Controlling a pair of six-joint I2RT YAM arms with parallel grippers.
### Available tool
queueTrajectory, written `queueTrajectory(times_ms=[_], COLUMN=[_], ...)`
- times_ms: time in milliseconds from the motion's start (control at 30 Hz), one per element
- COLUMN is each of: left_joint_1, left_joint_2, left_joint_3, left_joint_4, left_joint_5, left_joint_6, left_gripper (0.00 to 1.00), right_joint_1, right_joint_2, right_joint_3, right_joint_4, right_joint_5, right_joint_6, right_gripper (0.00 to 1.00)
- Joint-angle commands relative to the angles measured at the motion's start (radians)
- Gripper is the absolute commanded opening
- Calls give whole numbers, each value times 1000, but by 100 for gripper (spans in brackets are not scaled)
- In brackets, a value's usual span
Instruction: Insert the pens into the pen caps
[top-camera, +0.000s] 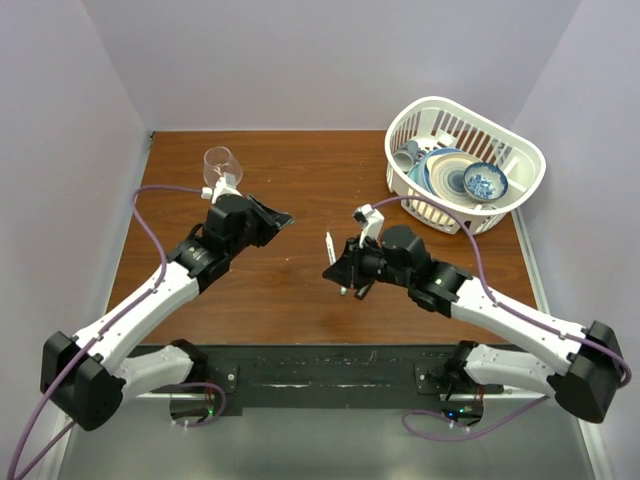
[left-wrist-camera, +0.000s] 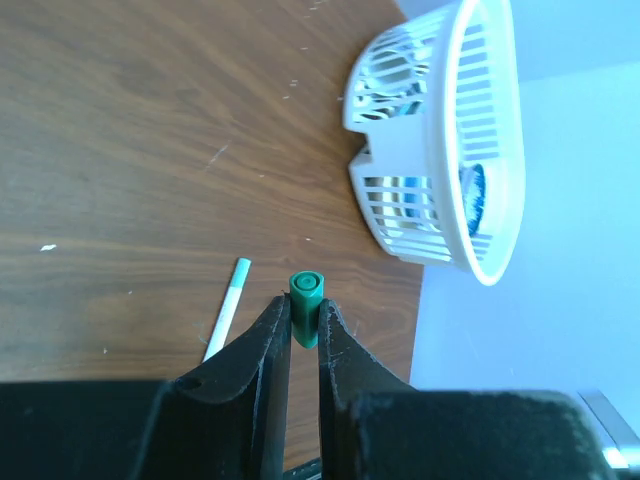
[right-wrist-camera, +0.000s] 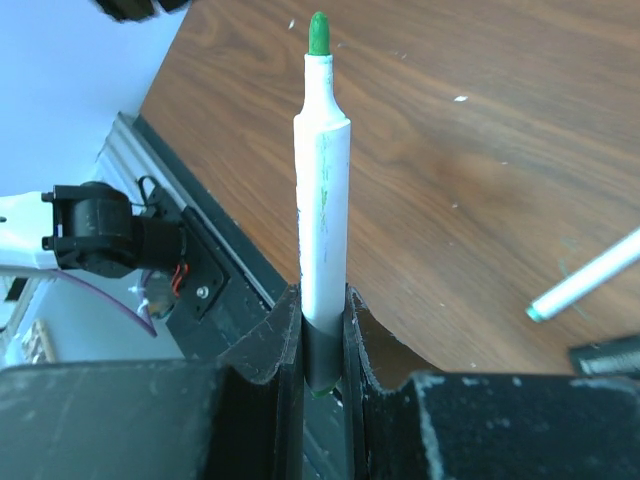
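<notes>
My left gripper (left-wrist-camera: 304, 305) is shut on a small green cap (left-wrist-camera: 306, 298), whose round end faces the camera. It hangs above the table left of centre in the top view (top-camera: 283, 217). My right gripper (right-wrist-camera: 322, 296) is shut on a white pen (right-wrist-camera: 322, 190) with a green tip, which points away from the jaws. In the top view this gripper (top-camera: 340, 275) is at the table's middle. A second white pen (top-camera: 330, 245) lies loose on the wood under the right gripper; it also shows in the left wrist view (left-wrist-camera: 228, 310) and the right wrist view (right-wrist-camera: 590, 275). A black object (right-wrist-camera: 605, 355), perhaps the marker, lies beside it. The blue cap is out of view.
A white dish basket (top-camera: 520, 185) holding plates and bowls stands at the back right; it also shows in the left wrist view (left-wrist-camera: 490, 150). A clear glass (top-camera: 222, 165) stands at the back left, behind the left arm. The black base rail (top-camera: 320, 370) runs along the near edge.
</notes>
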Motion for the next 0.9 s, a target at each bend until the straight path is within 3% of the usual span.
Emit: queueTrajectory(times_ms=[0,333,867], left_joint_1=[-2,-4,-4], left_joint_2=[-95,-185,-208], left_joint_3=[-43,-122,-126], left_joint_4=[175,344,366], left_joint_5=[49,190,237], left_joint_6=[87,123,196], left_gripper=[0,0,0], right_joint_1=[6,27,58], right_joint_2=[59,131,155], right_joint_3=[55,87,125], right_joint_4=[149,189,180], right_joint_5=[-81,-98,-88], right_joint_6=[33,49,55], right_gripper=[0,0,0])
